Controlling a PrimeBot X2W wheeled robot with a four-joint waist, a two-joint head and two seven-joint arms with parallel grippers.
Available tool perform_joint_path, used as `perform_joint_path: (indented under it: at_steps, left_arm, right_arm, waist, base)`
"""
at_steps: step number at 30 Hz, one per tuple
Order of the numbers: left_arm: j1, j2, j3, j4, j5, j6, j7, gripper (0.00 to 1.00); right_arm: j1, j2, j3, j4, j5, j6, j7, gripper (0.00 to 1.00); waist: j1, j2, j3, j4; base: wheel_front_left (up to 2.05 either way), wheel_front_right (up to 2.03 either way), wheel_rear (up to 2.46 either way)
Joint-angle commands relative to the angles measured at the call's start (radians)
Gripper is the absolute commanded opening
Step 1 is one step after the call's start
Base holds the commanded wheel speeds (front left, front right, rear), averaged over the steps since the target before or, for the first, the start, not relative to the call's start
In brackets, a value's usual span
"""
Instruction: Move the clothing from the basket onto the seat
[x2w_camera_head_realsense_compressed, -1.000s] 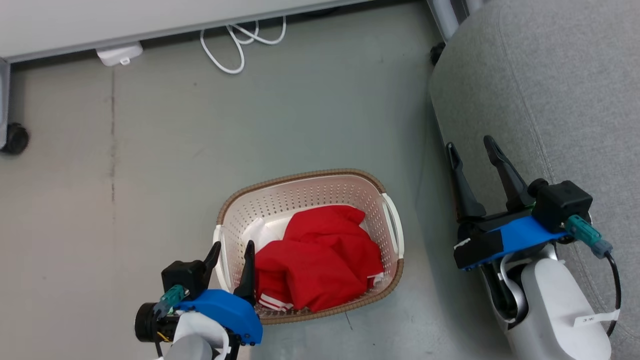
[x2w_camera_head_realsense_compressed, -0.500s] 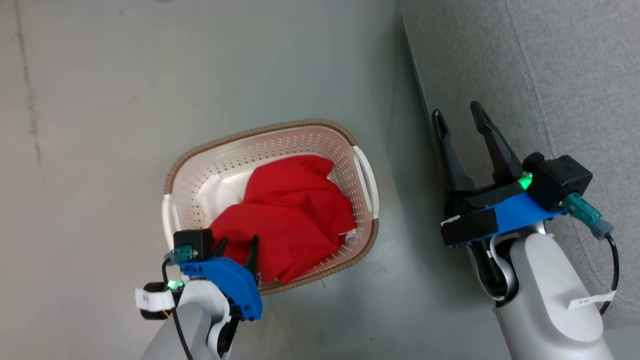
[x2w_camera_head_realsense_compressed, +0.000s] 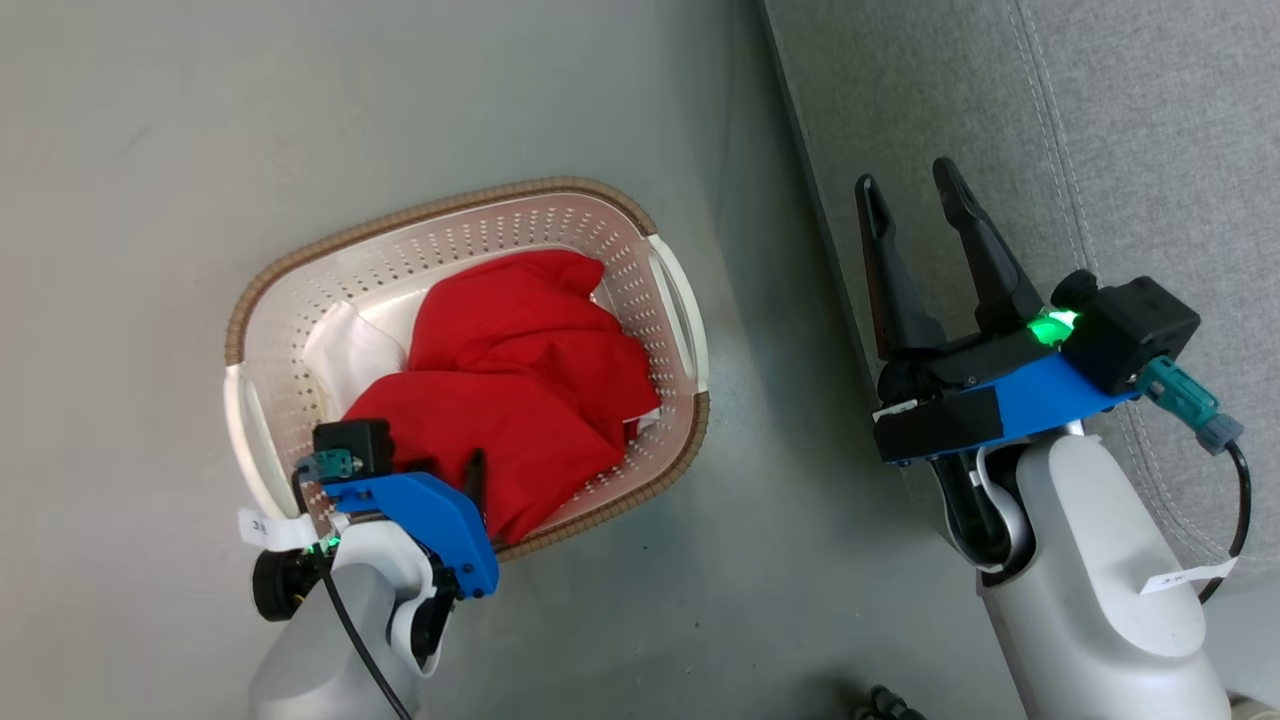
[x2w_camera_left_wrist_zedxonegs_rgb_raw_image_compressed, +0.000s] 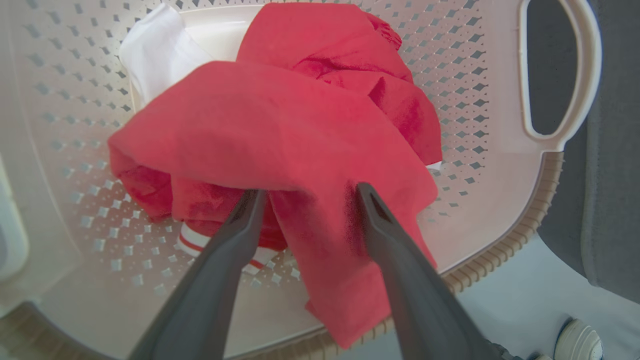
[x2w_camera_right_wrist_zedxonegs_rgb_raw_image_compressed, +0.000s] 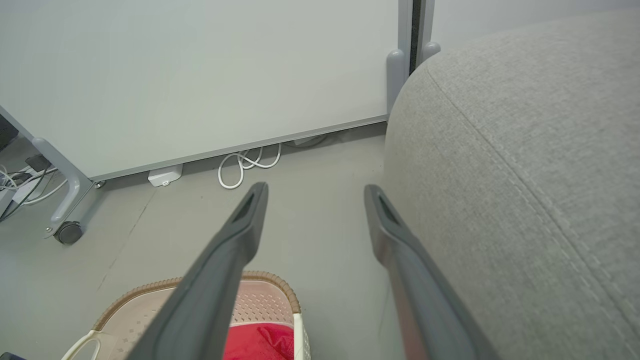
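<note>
- Clothing (x2w_camera_head_realsense_compressed: 510, 380), two bright red pieces crumpled together, lies inside the basket (x2w_camera_head_realsense_compressed: 420, 215). The basket stands on the floor (x2w_camera_head_realsense_compressed: 150, 150), left of the grey seat (x2w_camera_head_realsense_compressed: 1100, 120). Nothing red is on the seat yet.
- One piece shows a white-banded hem (x2w_camera_left_wrist_zedxonegs_rgb_raw_image_compressed: 192, 240) low by the basket's near wall. A fold of the plain red piece reaches to the near rim.
- What changed: a second ago the left pincer (x2w_camera_left_wrist_zedxonegs_rgb_raw_image_compressed: 310, 192) was at the basket's near-left rim, and now it has gone down into the pile. Its two fingers stand one on each side of a red fold, with the tips touching the fabric.
- The whole head picture has also shifted, so I judge that the camera moved and the basket did not.
- The left pincer is released and grips nothing so far.
- The right pincer (x2w_camera_head_realsense_compressed: 906, 178) is also released and empty. It hovers at the seat's left edge, well apart from the basket, a little lower than before.
- For the task, the reach seems finished; the next step is probably to clench on this fold and lift.
- The two pieces are tangled, so they may rise together, or the thin fold may slip out.
</note>
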Motion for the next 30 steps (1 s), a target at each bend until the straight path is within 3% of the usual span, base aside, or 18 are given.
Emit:
perform_joint_path:
  at_steps: [1, 8, 9, 10, 11, 24, 30]
  left_arm:
    - [-0.025, 0.006, 0.010, 0.008, -0.009, 0.006, 0.003, 1.00]
    - [-0.066, 0.009, 0.026, 0.046, -0.031, 0.023, 0.002, 1.00]
    - [-0.070, 0.010, 0.023, 0.051, -0.027, 0.026, 0.003, 0.87]
    - [-0.075, 0.010, 0.019, 0.059, -0.025, 0.027, 0.008, 0.14]
    - [-0.080, 0.010, 0.015, 0.066, -0.023, 0.024, 0.012, 0.00]
    - [-0.112, 0.006, -0.015, 0.115, -0.026, 0.001, -0.010, 0.00]
    - [-0.109, 0.001, -0.045, 0.135, -0.016, -0.010, -0.040, 0.00]
  right_arm:
    - [-0.018, -0.003, -0.001, -0.010, 0.004, 0.000, -0.005, 1.00]
    - [-0.024, -0.003, 0.005, -0.032, 0.011, 0.000, -0.005, 1.00]
    - [-0.024, -0.003, 0.006, -0.033, 0.011, 0.000, -0.005, 1.00]
    - [-0.024, -0.003, 0.006, -0.033, 0.011, 0.000, -0.005, 1.00]
    - [-0.025, -0.003, 0.006, -0.034, 0.010, 0.000, -0.005, 1.00]
    - [-0.034, -0.003, 0.003, -0.023, -0.003, 0.000, -0.005, 1.00]
    - [-0.025, -0.003, 0.009, 0.003, -0.015, 0.000, -0.004, 1.00]
  waist:
    - [-0.0002, 0.0000, 0.018, -0.013]
    - [-0.0002, 0.0000, 0.046, -0.028]
    - [-0.0002, 0.0000, 0.048, -0.029]
    - [-0.0002, 0.0000, 0.049, -0.029]
    - [-0.0002, 0.0000, 0.051, -0.030]
    - [-0.0002, 0.0000, 0.046, -0.016]
    - [-0.0002, 0.0000, -0.007, 0.004]
  base:
    - [0.00, 0.00, 0.00]
    - [0.00, 0.00, 0.00]
    - [0.00, 0.00, 0.00]
    - [0.00, 0.00, 0.00]
    - [0.00, 0.00, 0.00]
    - [0.00, 0.00, 0.00]
    - [0.00, 0.00, 0.00]
